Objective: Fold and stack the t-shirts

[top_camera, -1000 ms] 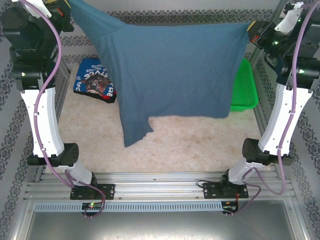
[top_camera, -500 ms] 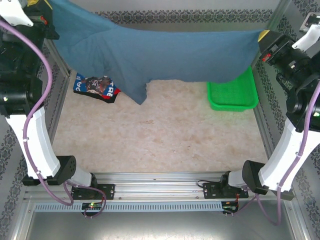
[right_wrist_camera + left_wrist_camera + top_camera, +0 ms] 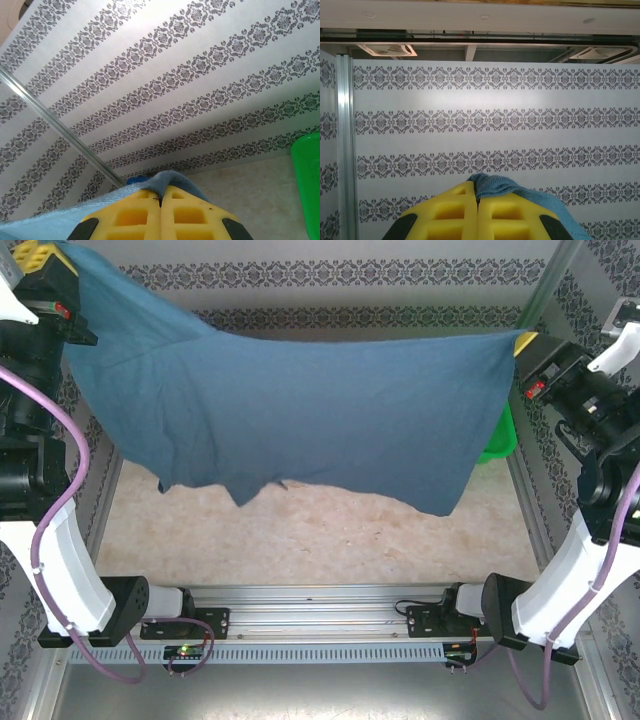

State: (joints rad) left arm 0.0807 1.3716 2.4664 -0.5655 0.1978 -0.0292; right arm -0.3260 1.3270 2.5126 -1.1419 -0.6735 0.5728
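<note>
The slate-blue t-shirt [image 3: 300, 420] hangs stretched in the air between both arms, its lower edge sagging above the table. My left gripper [image 3: 40, 258] is high at the top left, shut on one corner of the shirt [image 3: 492, 186]; the yellow fingers [image 3: 455, 212] press together with cloth bunched at their tips. My right gripper [image 3: 524, 340] holds the opposite corner at the right, shut, with blue cloth [image 3: 170, 180] folded over its fingertips [image 3: 190, 210]. The other shirt is hidden behind the hanging cloth.
A green mesh basket [image 3: 500, 435] peeks out behind the shirt's right edge and shows in the right wrist view as the green basket [image 3: 307, 185]. The beige table top [image 3: 320, 540] lies below. Patterned walls and aluminium posts [image 3: 545, 280] enclose the cell.
Both arms have swung the shirt toward the near side and spread it wider. It now hangs lower in view, covering the bright blue shirt and most of the basket.
</note>
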